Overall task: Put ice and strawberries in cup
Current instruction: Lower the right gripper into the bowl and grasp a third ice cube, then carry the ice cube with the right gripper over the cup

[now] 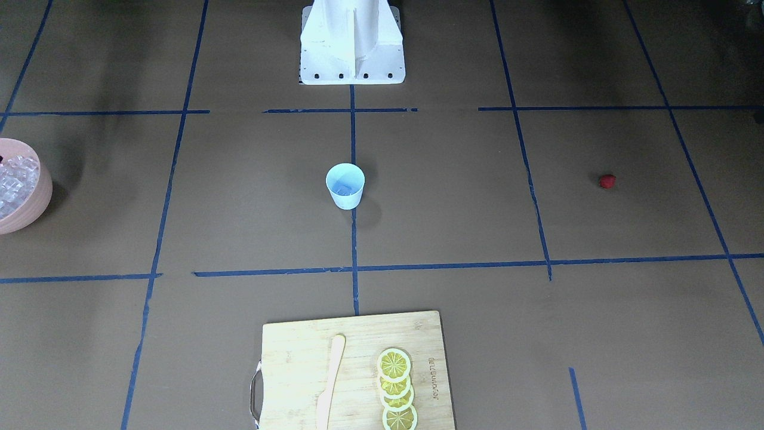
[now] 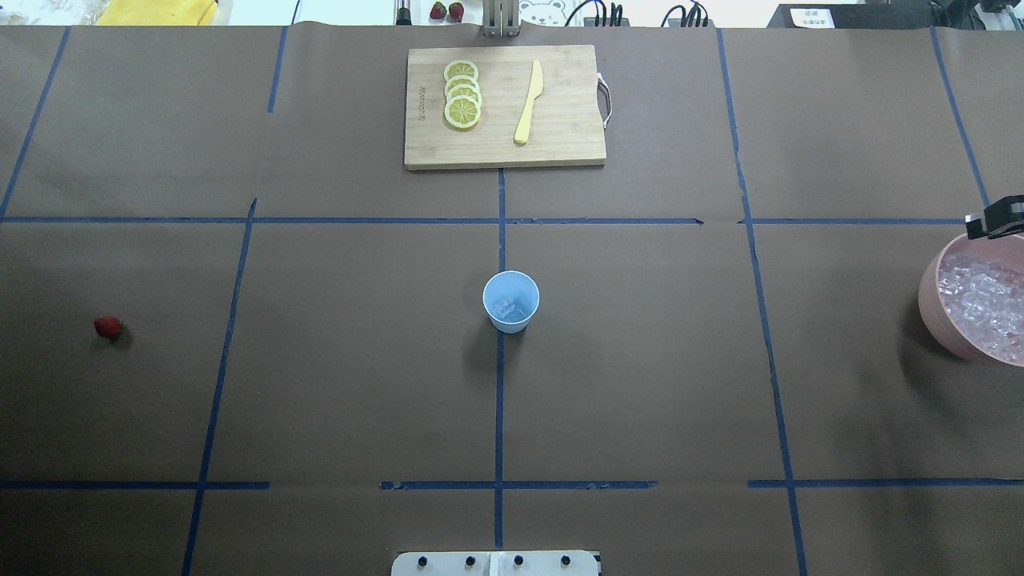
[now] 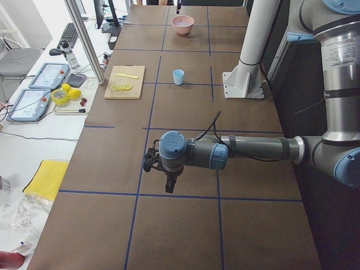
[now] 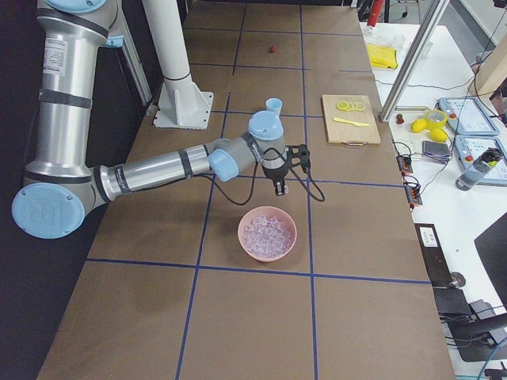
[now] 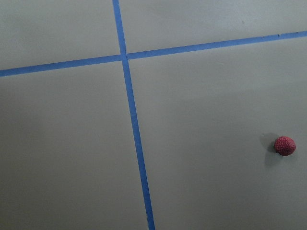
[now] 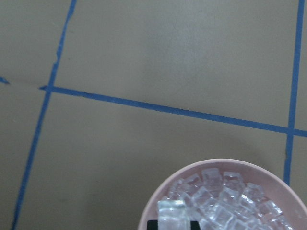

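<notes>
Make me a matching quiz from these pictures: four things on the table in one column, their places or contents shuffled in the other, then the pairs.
1. small light-blue plastic cup
2. large pink bowl
3. tiny red strawberry
4. wooden cutting board

A. carries yellow lemon slices and a pale yellow knife
B. lies alone on the robot's left side
C. stands on the central blue tape line
D. heaped with clear ice cubes

Pairs: 1-C, 2-D, 3-B, 4-A
</notes>
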{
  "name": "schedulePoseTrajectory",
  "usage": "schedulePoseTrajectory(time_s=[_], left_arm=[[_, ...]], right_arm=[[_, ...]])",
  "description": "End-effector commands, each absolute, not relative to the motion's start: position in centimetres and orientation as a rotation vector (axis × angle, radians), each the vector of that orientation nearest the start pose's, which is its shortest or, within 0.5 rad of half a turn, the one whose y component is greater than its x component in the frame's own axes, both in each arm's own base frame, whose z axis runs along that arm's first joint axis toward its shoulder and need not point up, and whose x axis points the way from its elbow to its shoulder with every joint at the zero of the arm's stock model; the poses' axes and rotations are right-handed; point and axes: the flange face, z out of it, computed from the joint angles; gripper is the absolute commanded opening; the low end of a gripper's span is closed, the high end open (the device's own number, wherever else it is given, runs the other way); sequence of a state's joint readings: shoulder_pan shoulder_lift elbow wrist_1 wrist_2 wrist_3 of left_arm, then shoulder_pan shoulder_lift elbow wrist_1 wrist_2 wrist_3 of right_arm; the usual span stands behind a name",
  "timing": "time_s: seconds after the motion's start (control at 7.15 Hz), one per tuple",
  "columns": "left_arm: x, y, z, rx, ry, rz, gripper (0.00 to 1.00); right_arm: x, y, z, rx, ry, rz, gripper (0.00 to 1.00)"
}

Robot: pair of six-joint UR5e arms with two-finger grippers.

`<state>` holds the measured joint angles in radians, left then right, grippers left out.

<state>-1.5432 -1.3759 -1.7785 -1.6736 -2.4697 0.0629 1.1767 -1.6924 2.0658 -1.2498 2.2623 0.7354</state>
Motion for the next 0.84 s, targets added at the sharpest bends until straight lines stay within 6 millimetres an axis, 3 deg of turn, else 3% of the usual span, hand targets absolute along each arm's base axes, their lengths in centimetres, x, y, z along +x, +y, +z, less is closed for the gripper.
schedulePoseTrajectory(time_s=[0.0, 0.14, 0.42, 0.56, 0.7], left_arm=[[-4.4, -41.7, 61.6, 0.137, 0.896, 0.139, 1.00], [-4.4, -41.8, 61.3, 0.140, 0.896, 0.140, 1.00], [-4.4, -41.8, 61.4, 0.139, 0.895, 0.139, 1.00], [-4.4, -41.8, 61.4, 0.139, 0.889, 0.139, 1.00], [-4.5, -41.8, 61.5, 0.138, 0.885, 0.139, 1.00]], right_arm=[[-21.5, -42.4, 33.9, 0.067, -1.058, 0.224, 0.00], [-29.2, -40.8, 29.5, 0.003, -1.072, 0.278, 0.00], [-39.8, -40.2, 18.3, -0.021, -0.983, 0.312, 0.00], [-43.8, -40.6, 15.4, -0.052, -0.975, 0.359, 0.00], [-47.8, -40.7, 14.0, -0.047, -0.956, 0.396, 0.00]])
